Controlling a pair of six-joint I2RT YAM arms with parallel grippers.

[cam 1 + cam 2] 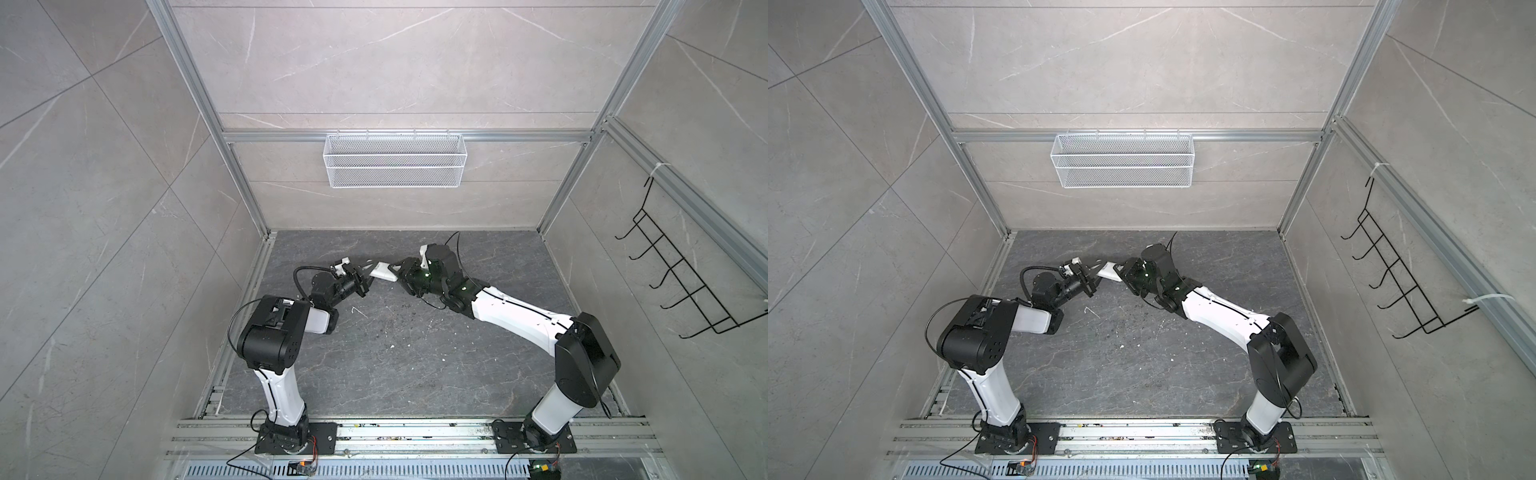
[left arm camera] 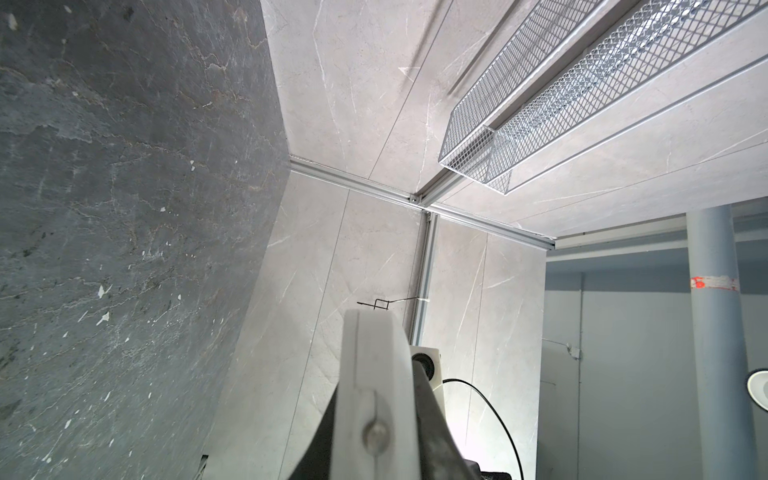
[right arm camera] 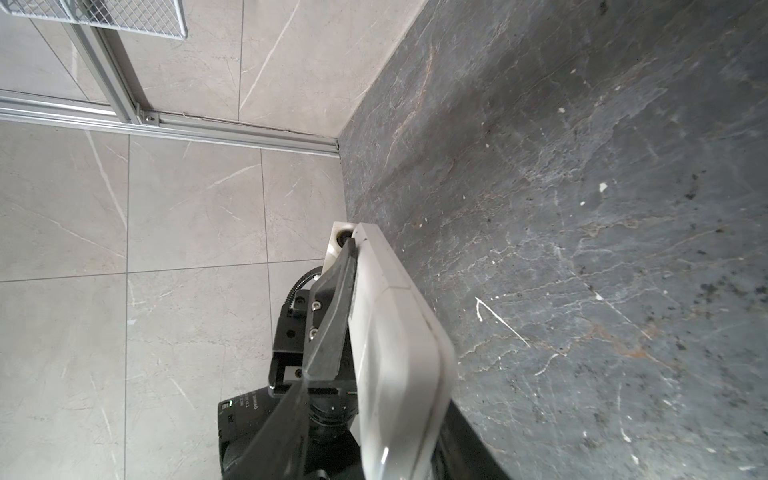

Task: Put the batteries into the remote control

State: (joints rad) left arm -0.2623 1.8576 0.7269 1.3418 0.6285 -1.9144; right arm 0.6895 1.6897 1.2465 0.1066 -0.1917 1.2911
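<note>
The white remote control (image 1: pixel 382 271) (image 1: pixel 1109 271) hangs above the back of the dark table, between my two grippers. My left gripper (image 1: pixel 369 274) (image 1: pixel 1096 274) is shut on one end of it. In the left wrist view the remote control (image 2: pixel 374 340) stands edge-on, pinched between the dark fingers of the left gripper (image 2: pixel 376 386). My right gripper (image 1: pixel 395 272) (image 1: pixel 1121 272) straddles the other end. In the right wrist view the remote control (image 3: pixel 395 332) lies against one finger of the right gripper (image 3: pixel 380 395), with a clear gap to the other finger. No batteries show in any view.
A white mesh basket (image 1: pixel 394 160) hangs on the back wall. A black wire hook rack (image 1: pixel 681 266) is fixed to the right wall. A thin white bent wire (image 1: pixel 359 311) and small white specks lie on the dark stone table (image 1: pixel 415 365). Aluminium rails edge the table.
</note>
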